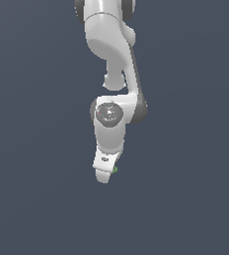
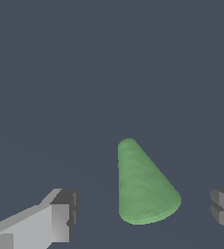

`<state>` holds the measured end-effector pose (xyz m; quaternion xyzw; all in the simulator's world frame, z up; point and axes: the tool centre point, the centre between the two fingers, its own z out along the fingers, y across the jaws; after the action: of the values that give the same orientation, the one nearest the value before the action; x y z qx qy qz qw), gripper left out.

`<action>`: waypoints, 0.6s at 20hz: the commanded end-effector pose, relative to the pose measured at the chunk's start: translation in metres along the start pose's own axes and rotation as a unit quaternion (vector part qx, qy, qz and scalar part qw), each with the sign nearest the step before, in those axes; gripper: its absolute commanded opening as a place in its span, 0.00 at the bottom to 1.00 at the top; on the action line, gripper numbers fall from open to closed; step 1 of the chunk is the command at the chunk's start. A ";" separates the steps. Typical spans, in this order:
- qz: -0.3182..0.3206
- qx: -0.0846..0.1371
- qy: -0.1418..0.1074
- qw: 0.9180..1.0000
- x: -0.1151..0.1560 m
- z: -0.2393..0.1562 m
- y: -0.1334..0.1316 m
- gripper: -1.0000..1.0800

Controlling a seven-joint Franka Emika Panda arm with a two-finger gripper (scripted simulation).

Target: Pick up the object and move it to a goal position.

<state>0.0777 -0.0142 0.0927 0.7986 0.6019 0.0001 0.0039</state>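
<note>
Your gripper [image 2: 143, 214] is released, its fingers [image 2: 60, 214] spread wide on either side of the green cone [image 2: 143, 187], not touching it.

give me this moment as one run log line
phase: pre-grasp | gripper: open, fingers either side of green cone, no contact | green cone: lying on its side, not lifted | goal: not visible

Cone [image 2: 143, 187] between the spread end effector [image 2: 143, 214] fingers [image 2: 60, 214], apparently touching neither.
</note>
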 end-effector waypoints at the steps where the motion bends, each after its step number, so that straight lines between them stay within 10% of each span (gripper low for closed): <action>1: -0.025 0.001 0.001 1.000 -0.002 0.004 0.003 0.96; 12: -0.078 0.003 0.002 0.997 -0.006 0.014 0.008 0.96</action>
<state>0.0834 -0.0221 0.0790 0.7518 0.6594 -0.0002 0.0002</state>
